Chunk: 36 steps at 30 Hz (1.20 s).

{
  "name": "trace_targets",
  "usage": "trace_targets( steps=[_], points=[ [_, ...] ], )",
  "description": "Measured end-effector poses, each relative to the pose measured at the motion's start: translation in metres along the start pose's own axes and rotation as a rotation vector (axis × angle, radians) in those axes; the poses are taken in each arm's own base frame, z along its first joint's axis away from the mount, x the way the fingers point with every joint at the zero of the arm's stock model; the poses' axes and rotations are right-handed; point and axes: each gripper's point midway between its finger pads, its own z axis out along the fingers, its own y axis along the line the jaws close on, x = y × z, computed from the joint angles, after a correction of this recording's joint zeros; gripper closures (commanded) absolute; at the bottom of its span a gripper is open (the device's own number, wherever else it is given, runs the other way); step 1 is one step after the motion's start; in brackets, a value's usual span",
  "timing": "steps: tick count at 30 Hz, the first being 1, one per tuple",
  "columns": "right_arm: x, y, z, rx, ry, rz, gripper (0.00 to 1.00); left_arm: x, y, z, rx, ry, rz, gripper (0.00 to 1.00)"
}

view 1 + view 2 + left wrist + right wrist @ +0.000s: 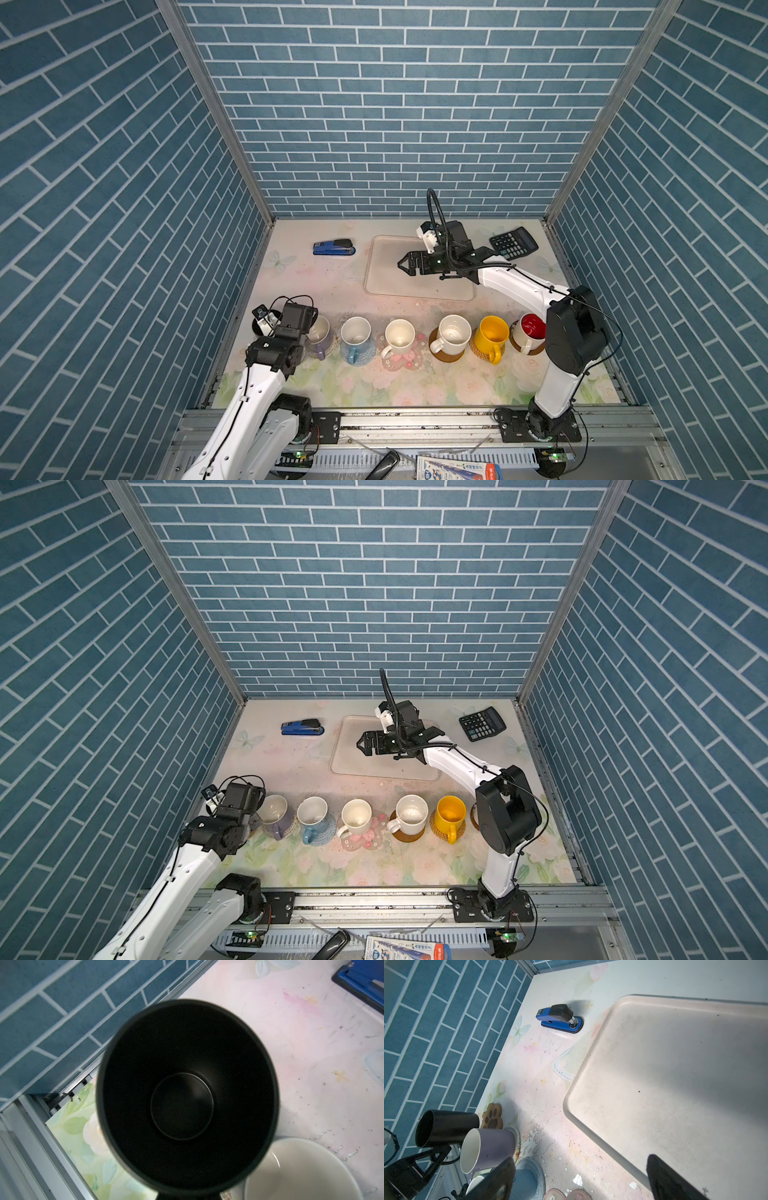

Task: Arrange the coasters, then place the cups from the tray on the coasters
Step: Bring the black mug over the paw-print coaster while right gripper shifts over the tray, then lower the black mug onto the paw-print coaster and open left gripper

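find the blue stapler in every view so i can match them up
Both top views: the blue stapler lies at the back left of the table, left of the tray.
Left wrist: only its corner shows, cut by the frame edge, across bare table from the black cup.
Right wrist: whole, between the brick wall and the tray.
Shared landmark: the lavender cup, in all four.

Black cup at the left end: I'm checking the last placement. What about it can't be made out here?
- Handle: cut off by the left wrist view's edge; the black cup fills that frame.
- Hold of the left gripper: its own arm covers it in both top views.
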Motion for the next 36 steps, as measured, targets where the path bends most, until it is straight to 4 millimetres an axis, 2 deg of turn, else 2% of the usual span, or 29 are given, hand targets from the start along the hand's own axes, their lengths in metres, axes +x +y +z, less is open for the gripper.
trace_targets(
  steps=[5, 11, 19, 28, 36],
  points=[
    [0.007, -0.004, 0.008, 0.013, 0.038, 0.012, 0.02, 0.005, 0.004, 0.006, -0.005, -0.009, -0.027, 1.00],
    [0.003, 0.001, 0.013, 0.007, 0.041, 0.006, 0.02, 0.014, 0.005, 0.015, -0.015, -0.002, -0.041, 1.00],
    [0.008, 0.002, 0.019, 0.011, 0.065, 0.009, 0.02, 0.022, 0.010, 0.023, -0.030, -0.003, -0.051, 1.00],
    [0.010, 0.005, 0.020, 0.010, 0.076, 0.007, 0.01, 0.015, 0.005, 0.024, -0.013, -0.026, -0.068, 1.00],
    [0.010, 0.005, 0.020, 0.011, 0.079, 0.008, 0.01, -0.002, 0.001, 0.025, -0.023, -0.047, -0.069, 1.00]
  ],
)
